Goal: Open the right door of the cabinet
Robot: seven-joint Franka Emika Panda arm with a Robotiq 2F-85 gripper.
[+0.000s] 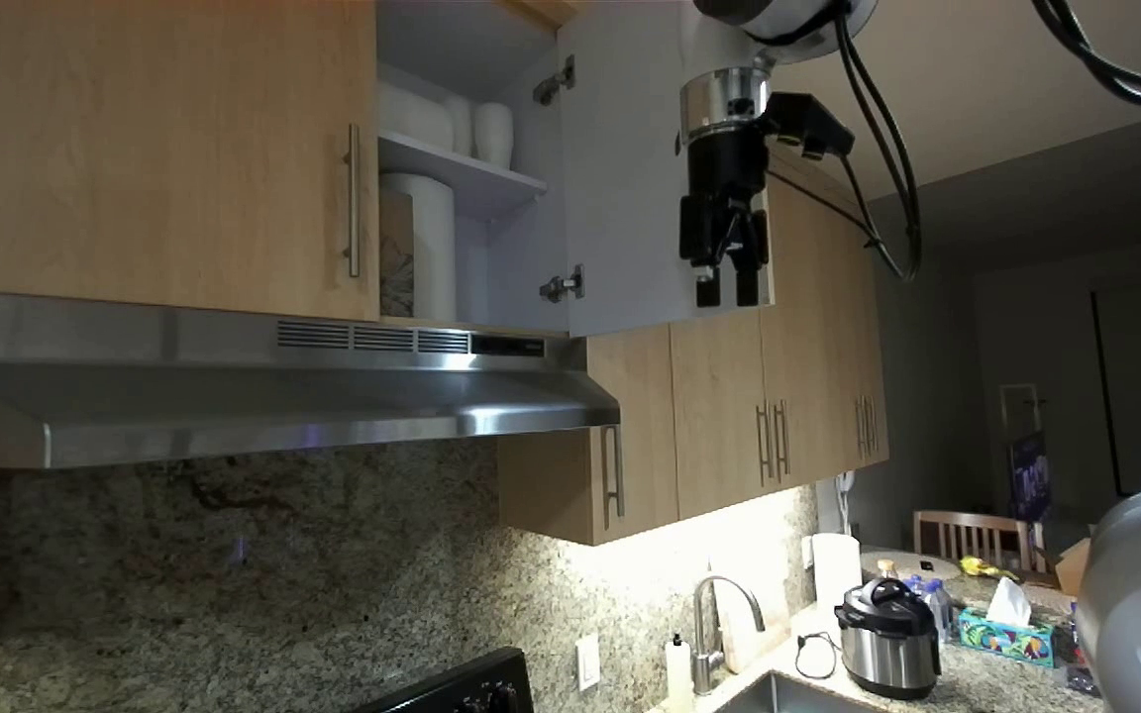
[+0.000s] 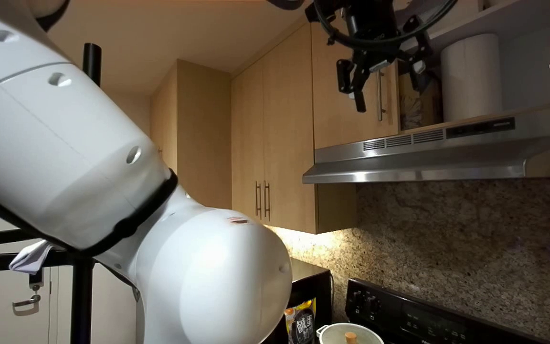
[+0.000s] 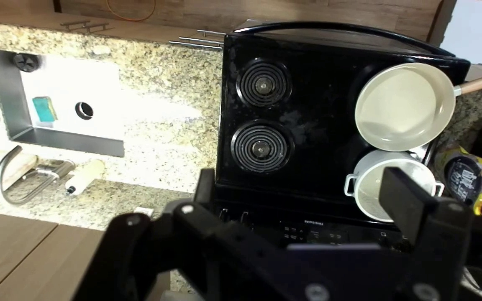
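The right door (image 1: 620, 188) of the cabinet (image 1: 466, 170) stands swung open in an exterior view, its pale inner face and hinges showing. Its bar handle is hidden there. The cabinet's pale shelves hold white rolls and vessels. The twin left door (image 1: 164, 149) is shut; it also shows in an exterior view (image 2: 346, 102). My gripper (image 1: 727, 287) points down in front of the open door's inner face; whether it touches is unclear. It also shows in an exterior view (image 2: 389, 91) and the wrist view (image 3: 301, 188). Its fingers are apart with nothing between them. The wrist view does not show the door.
A steel range hood (image 1: 333, 386) sits under the cabinet. Taller cabinets (image 1: 719, 396) continue beyond the open door. Below are the black stove (image 3: 308, 104), a cream pan (image 3: 406, 106), a white pot (image 3: 366, 179) and a sink (image 3: 11, 92). Loose cables (image 1: 892, 149) hang from the arm.
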